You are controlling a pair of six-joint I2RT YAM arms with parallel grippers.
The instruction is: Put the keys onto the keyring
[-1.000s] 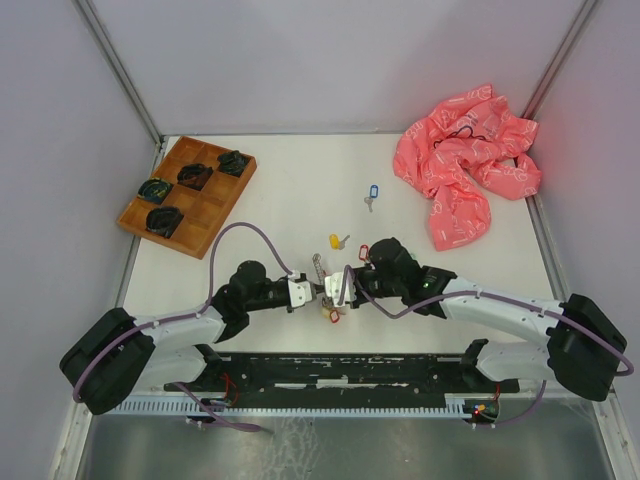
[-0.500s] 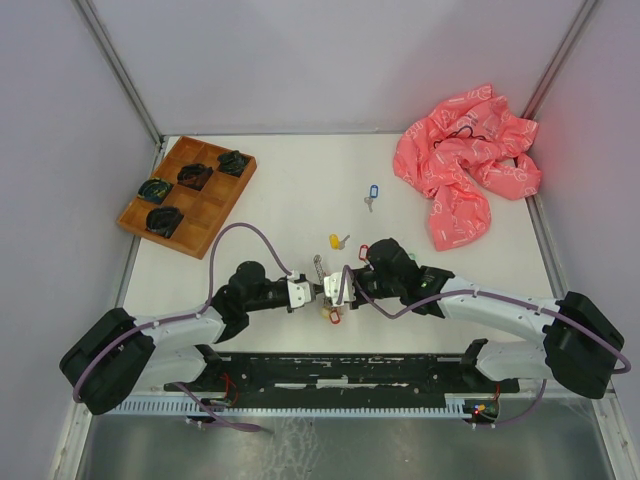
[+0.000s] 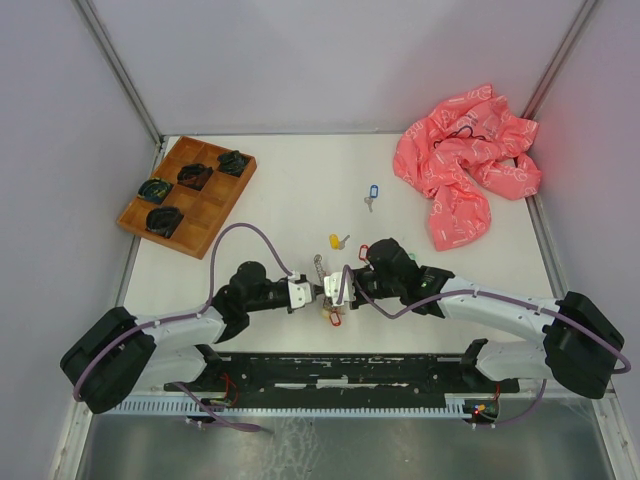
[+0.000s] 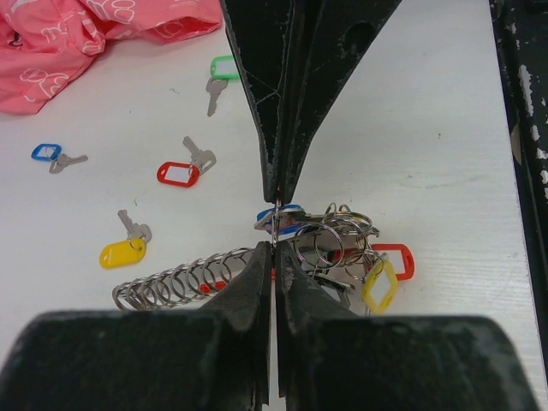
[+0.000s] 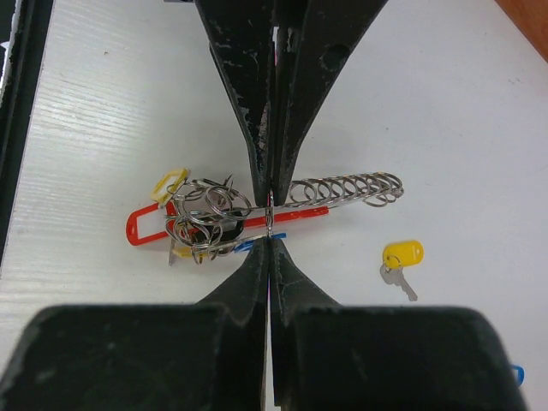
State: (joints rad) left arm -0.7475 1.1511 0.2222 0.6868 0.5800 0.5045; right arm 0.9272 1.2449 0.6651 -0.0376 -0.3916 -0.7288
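**Left gripper** (image 4: pixel 274 227): the jaws are pressing together with almost no gap, and they are pinching a thin silver loop of the silvery metal ring-and-chain keyring with a curved red and black piece (image 4: pixel 334 248).

**Right gripper** (image 5: pixel 270 224): the jaws are closing down to a bare sliver and nipping a fine wire ring of the same keyring.

**Position:** in the overhead view the two grippers are meeting nose to nose over the near middle of the white table (image 3: pixel 280 200). The keyring is held up off the table between their fingertips. Its coiled chain of rings (image 5: pixel 342 188) is stretching away from the cluster. Red, yellow and blue tags are showing among the cluster's rings.

**Loose keys:**
- A small silver key with a yellow oblong plastic tag (image 3: pixel 338 240) is lying just beyond the grippers.
- A small silver key with a blue tag (image 3: pixel 372 193) is lying farther back.
- In the left wrist view, a small silver key with a red tag (image 4: pixel 180 171) is lying apart from the cluster.
- In the same view, a small silver key with a green tag (image 4: pixel 221 73) is lying near the cloth.

**Other items:** a crumpled pink printed cloth (image 3: pixel 465 165) is occupying the far right corner. A brown wooden compartment tray (image 3: pixel 207 207) is sitting at the far left, with dark coiled items (image 3: pixel 160 190) resting in several compartments.
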